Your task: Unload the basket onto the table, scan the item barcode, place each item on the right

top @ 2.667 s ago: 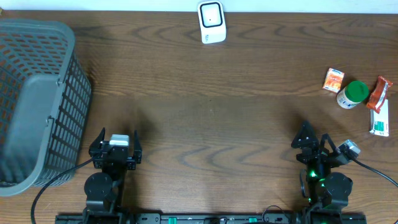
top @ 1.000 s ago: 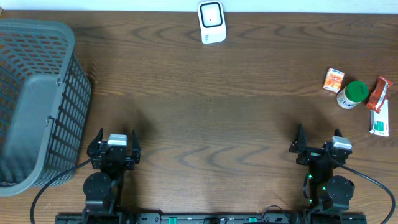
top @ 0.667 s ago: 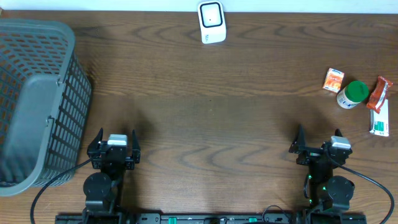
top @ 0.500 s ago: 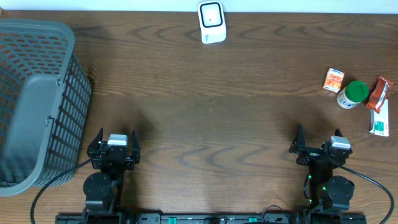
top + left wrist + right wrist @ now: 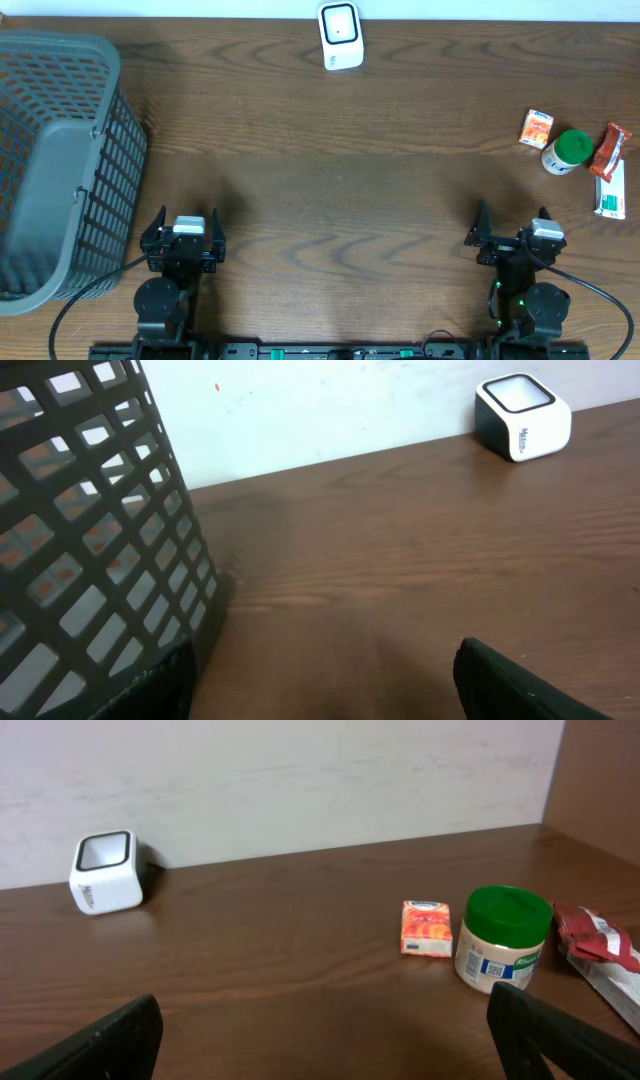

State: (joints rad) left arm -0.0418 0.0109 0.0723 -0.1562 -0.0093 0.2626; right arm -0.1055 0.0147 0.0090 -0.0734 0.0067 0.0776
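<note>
The white barcode scanner [image 5: 341, 35] stands at the table's far edge, also in the left wrist view as scanner [image 5: 522, 418] and in the right wrist view as scanner [image 5: 105, 872]. Items lie at the right: a small orange box [image 5: 536, 128] [image 5: 427, 928], a white jar with a green lid [image 5: 568, 151] [image 5: 503, 938], a red packet [image 5: 609, 149] [image 5: 598, 936] and a white tube [image 5: 610, 190]. My left gripper [image 5: 183, 232] [image 5: 320, 680] is open and empty near the front left. My right gripper [image 5: 510, 228] [image 5: 330, 1035] is open and empty near the front right, short of the items.
A large grey mesh basket [image 5: 55, 160] fills the left side of the table, its wall [image 5: 90, 530] close beside my left gripper. A pale wall runs behind the scanner. Cables trail from both arm bases at the front edge.
The right gripper rolled level in place before a second ago. Nothing has moved since.
</note>
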